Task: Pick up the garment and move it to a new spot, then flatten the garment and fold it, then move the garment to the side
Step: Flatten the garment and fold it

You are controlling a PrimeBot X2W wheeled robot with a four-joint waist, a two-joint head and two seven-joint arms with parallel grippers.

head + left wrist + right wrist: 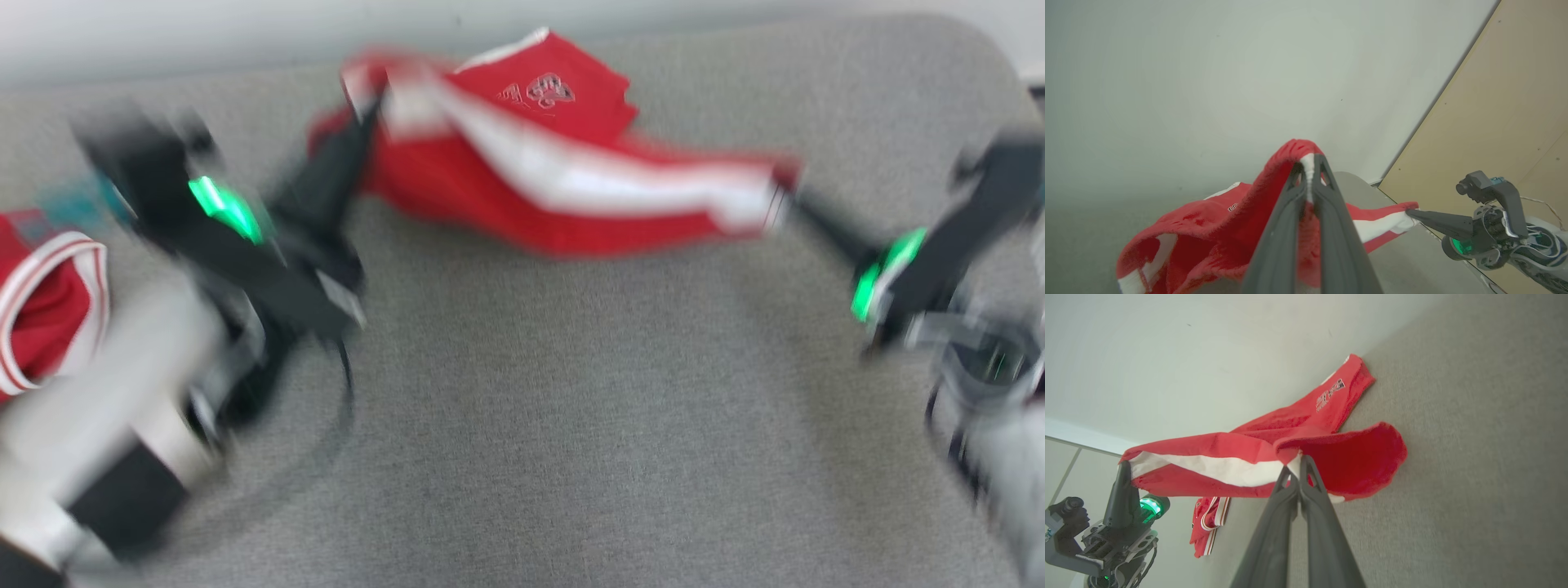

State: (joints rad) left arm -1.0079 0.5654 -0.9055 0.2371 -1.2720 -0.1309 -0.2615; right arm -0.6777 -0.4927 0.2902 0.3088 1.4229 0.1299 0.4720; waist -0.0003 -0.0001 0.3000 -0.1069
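Red shorts (563, 192) stretched btwn 2 grippers over far part of grey table (571, 425). Long axis runs L-R, white band along it. L gripper (369, 110) clamped on 1 end, R gripper (785, 202) clamped on other. Each arm at own end, neither nearer. Loose leg w/ logo trails toward far edge (head view blurred). Judgement: next move needs both ends lowered evenly, tension kept.

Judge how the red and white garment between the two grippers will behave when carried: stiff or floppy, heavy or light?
Probably floppy: the garment sags and folds between the left gripper and right gripper. Likely light: two shut fingertip pinches at its edge hold it up. Its loose end may drag on the grey surface.
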